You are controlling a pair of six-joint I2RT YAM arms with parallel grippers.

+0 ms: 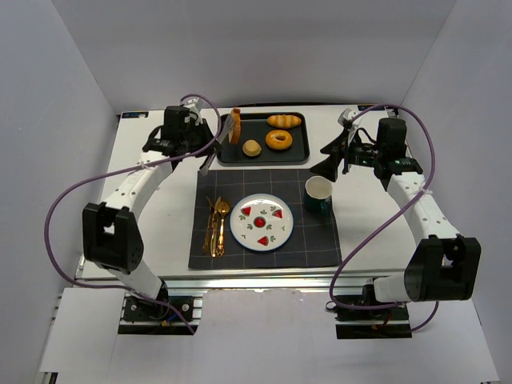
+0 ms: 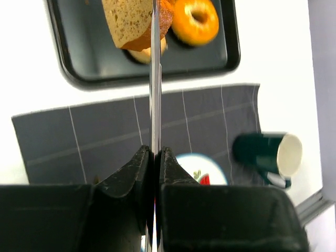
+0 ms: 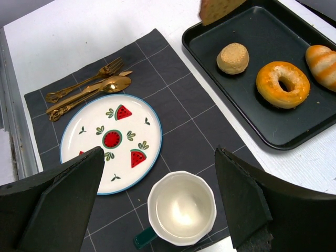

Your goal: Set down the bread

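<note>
Fingers (image 2: pixel 131 173) of the left end effector (image 2: pixel 155 152) are pressed together on a thin metal strip (image 2: pixel 156 79), seen edge-on, which runs out to the bread (image 2: pixel 131 21). The bread hangs over the tray's (image 2: pixel 68 63) left end, apparently raised for carrying to the plate (image 1: pixel 262 222) on the tray's near side. How the strip holds it is unclear. The slice stands on edge, long axis along the tray's left rim, broad faces sideways. The right end effector (image 3: pixel 159 157) is spread and empty, right of the tray.

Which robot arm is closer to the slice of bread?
Left. The left fingers pinch a thin metal tool reaching the bread over the tray; the right fingers hang open by the mug, farther off.
</note>
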